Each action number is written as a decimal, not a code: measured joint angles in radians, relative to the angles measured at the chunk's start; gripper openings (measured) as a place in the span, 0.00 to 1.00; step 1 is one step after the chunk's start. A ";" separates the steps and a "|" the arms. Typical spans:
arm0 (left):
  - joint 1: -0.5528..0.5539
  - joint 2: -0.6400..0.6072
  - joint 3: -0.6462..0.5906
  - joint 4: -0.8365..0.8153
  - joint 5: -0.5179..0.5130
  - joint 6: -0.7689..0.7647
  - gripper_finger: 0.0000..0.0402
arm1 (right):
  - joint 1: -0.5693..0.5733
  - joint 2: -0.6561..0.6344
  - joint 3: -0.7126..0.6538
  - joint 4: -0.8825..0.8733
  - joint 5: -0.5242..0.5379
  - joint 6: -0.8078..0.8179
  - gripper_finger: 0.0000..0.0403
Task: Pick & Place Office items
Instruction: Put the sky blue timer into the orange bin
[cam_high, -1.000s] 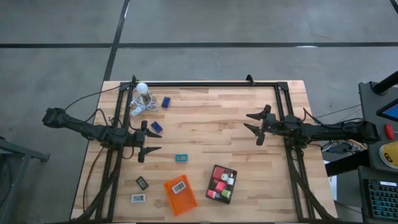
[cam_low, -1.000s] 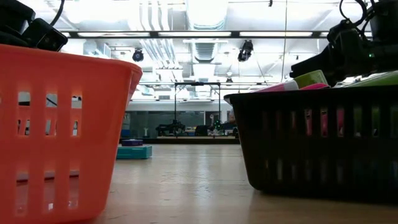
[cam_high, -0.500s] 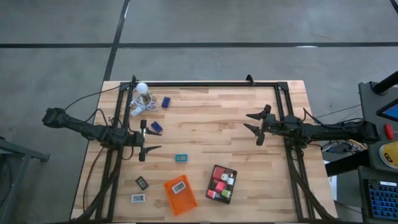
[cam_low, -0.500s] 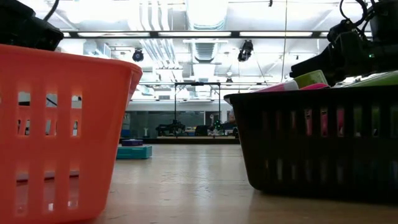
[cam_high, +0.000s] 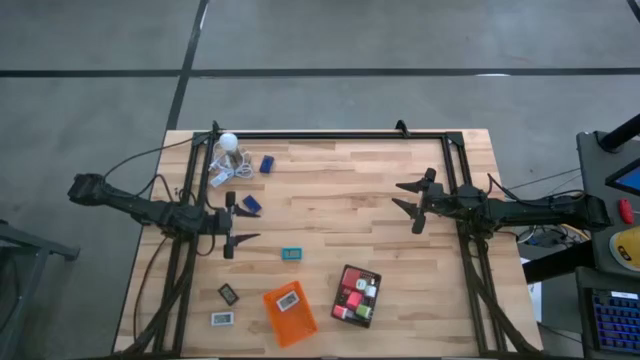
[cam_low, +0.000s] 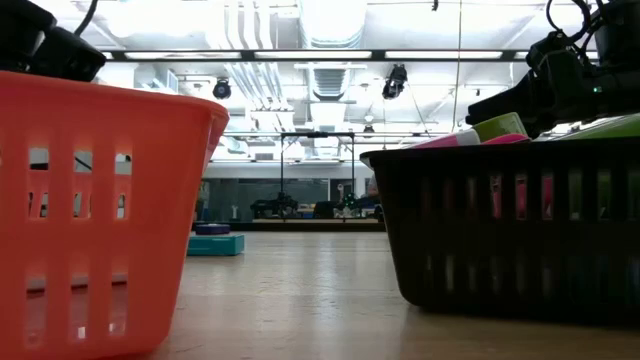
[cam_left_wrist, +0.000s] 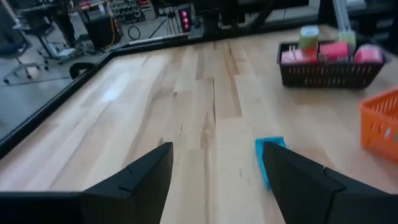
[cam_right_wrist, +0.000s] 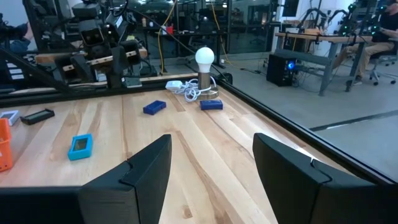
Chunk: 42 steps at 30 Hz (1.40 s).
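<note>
**Both end effectors released above tabletop, office items scattered**

Left end effector (cam_high: 240, 226) hovering over the left part of the wooden tabletop (cam_high: 340, 190), fingers spread, grasping nothing. Right end effector (cam_high: 410, 200) poised over the right part, fingers likewise spread and empty. Well apart from each other, bare wood between.

Just beside the left end effector: 1 dark blue block (cam_high: 251, 204). A 2nd dark blue block (cam_high: 267, 164) near the far-left corner, close to a white bulb (cam_high: 228, 142) with a coiled white cable (cam_high: 222, 172). Teal-and-white box (cam_high: 291, 254) lying flat near the middle, seen just past the left fingers in the left wrist view (cam_left_wrist: 268, 160). Small black rectangle (cam_high: 228, 294) and small white rectangle (cam_high: 221, 319) near the front-left edge.

Orange tray (cam_high: 290, 313) at the front, holding 1 white-labelled piece (cam_high: 288, 299). Black tray (cam_high: 357, 296) just to its right, filled with pink, red and green pieces (cam_high: 352, 298). Trays apart, not touching.
</note>
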 joint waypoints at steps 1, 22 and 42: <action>0.000 0.000 0.000 0.016 0.000 -0.009 0.63 | 0.000 0.000 0.000 0.000 0.000 -0.001 0.54; 0.001 0.535 0.385 -0.102 0.024 -0.029 0.63 | 0.000 0.000 0.000 0.000 0.000 0.000 0.54; 0.002 1.168 0.589 -0.031 0.112 -0.364 0.63 | 0.000 0.000 0.000 0.000 0.000 0.000 0.54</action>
